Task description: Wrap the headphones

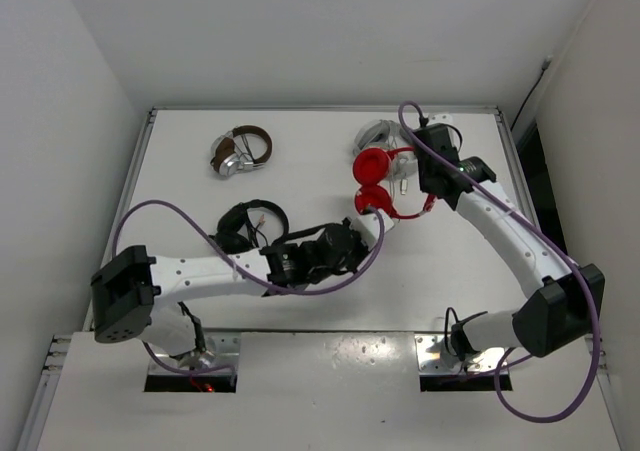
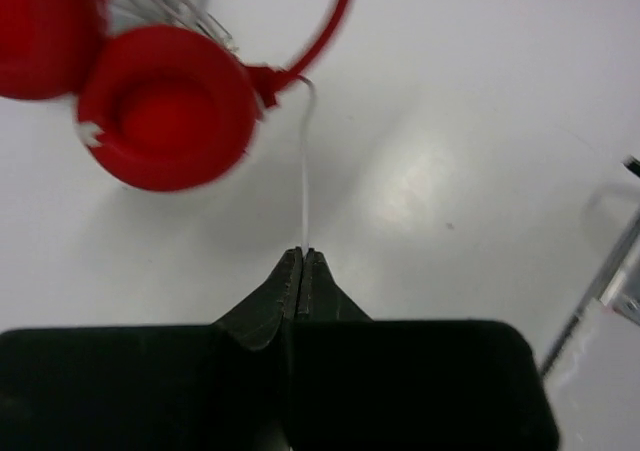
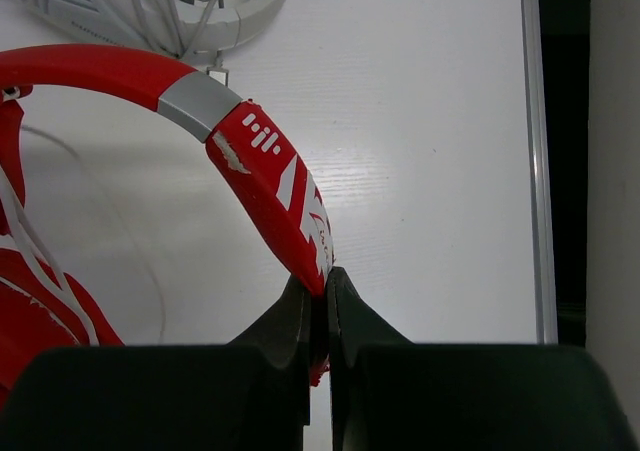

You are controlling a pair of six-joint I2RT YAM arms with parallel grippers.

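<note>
My L claw (image 2: pixel 303 258) is pinched tight on the thin white cable (image 2: pixel 305 176) of the red headphones (image 2: pixel 165 106), R claw (image 3: pixel 325 283) clamped on their headband (image 3: pixel 268 166).

Left jaws clamped, right jaws clamped

The overhead view looks down on the whole table (image 1: pixel 300 131); both wrist views sit close, seemingly sharing the headphones (image 2: pixel 165 106).

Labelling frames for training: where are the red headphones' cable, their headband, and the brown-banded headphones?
cable (image 2: pixel 305 181), left wrist view, mid-strand.
headband (image 3: pixel 270 189), right wrist view, red printed section.
brown-banded headphones (image 1: pixel 227 161), top external view, silver earcup.
</note>
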